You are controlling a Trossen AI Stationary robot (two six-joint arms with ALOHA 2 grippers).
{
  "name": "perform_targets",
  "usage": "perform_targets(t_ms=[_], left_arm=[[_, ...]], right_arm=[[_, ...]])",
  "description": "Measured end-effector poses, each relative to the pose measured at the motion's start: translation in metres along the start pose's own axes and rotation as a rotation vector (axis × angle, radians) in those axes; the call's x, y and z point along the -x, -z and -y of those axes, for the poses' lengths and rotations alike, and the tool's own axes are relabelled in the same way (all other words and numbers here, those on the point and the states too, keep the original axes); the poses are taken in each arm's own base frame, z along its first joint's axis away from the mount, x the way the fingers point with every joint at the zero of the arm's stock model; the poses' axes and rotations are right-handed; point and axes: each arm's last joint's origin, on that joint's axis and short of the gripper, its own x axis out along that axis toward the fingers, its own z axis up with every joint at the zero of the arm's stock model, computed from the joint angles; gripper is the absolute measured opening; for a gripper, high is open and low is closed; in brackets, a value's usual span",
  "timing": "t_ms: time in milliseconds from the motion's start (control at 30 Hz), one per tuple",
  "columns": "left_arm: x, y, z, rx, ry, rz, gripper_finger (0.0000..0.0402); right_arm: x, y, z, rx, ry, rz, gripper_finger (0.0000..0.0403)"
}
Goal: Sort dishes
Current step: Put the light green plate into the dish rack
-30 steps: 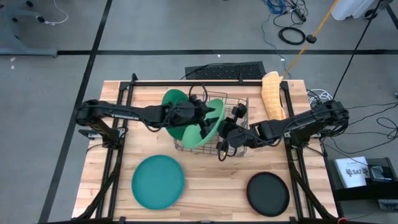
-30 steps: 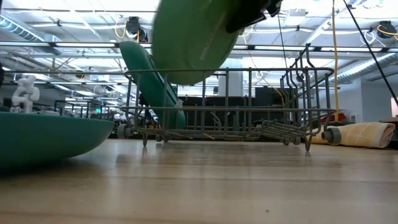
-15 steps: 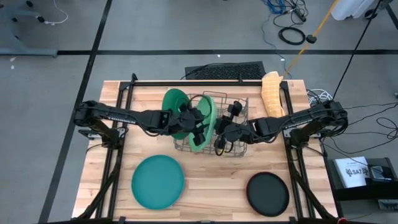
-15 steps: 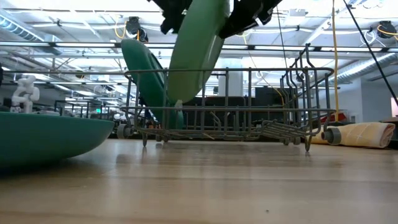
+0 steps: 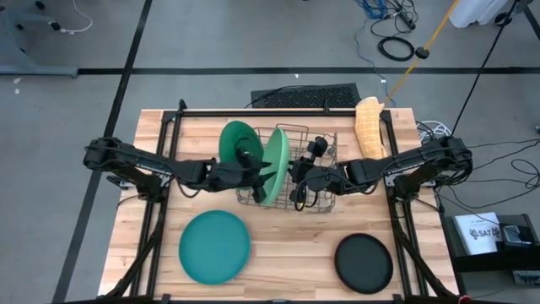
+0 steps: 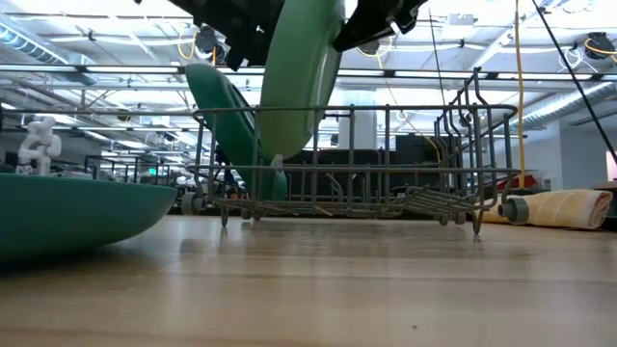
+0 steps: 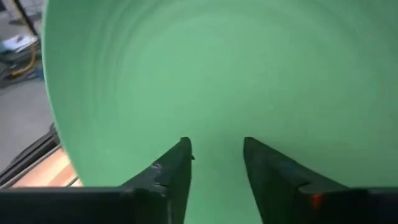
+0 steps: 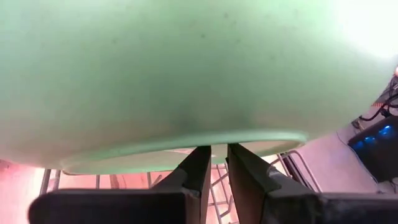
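A light-green plate [image 5: 277, 163] stands on edge in the grey wire rack [image 5: 314, 208], tilted, with its lower edge [image 6: 280, 154] among the wires. My right gripper [image 5: 295, 179] is shut on the plate from the rack's right side. My left gripper [image 5: 256, 175] is open on the plate's left, facing its hollow face [image 7: 211, 68]. A darker green plate [image 5: 237, 142] leans in the rack's left end. A teal plate [image 5: 214, 246] and a smaller black plate [image 5: 364, 263] lie flat on the table near its front edge. My right gripper pinches the light-green plate's rim [image 8: 214, 138] between its two fingers, coming about level from the table's right. The plate stands tilted on edge, its lower edge in the rack. My left gripper: I cannot tell whether its open fingertips [image 7: 180, 149] touch the plate's face.
A rolled beige mat [image 5: 369, 127] lies at the table's far right, beside the rack. The rack's right half [image 6: 424, 183] has bare wires. Bare wood shows between the teal and black plates.
The light-green plate has tipped from a steep slant above the rack to standing on edge, and has come down into the rack. My left gripper has moved a little left and down, staying close to the plate. My right gripper has shifted a little left with the rim.
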Motion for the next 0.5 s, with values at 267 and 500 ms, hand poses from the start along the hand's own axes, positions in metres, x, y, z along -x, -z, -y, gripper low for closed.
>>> perform_targets(t_ms=[267, 500], left_arm=[[-0.001, 0.011, -0.009, 0.092, 0.077, 0.097, 0.0041], [-0.002, 0.007, -0.011, 0.129, 0.083, 0.147, 0.0008]], right_arm=[[-0.005, -0.007, 0.002, -0.014, -0.030, 0.062, 0.0050], [-0.019, -0.006, 0.000, -0.012, -0.008, 0.077, 0.0050]])
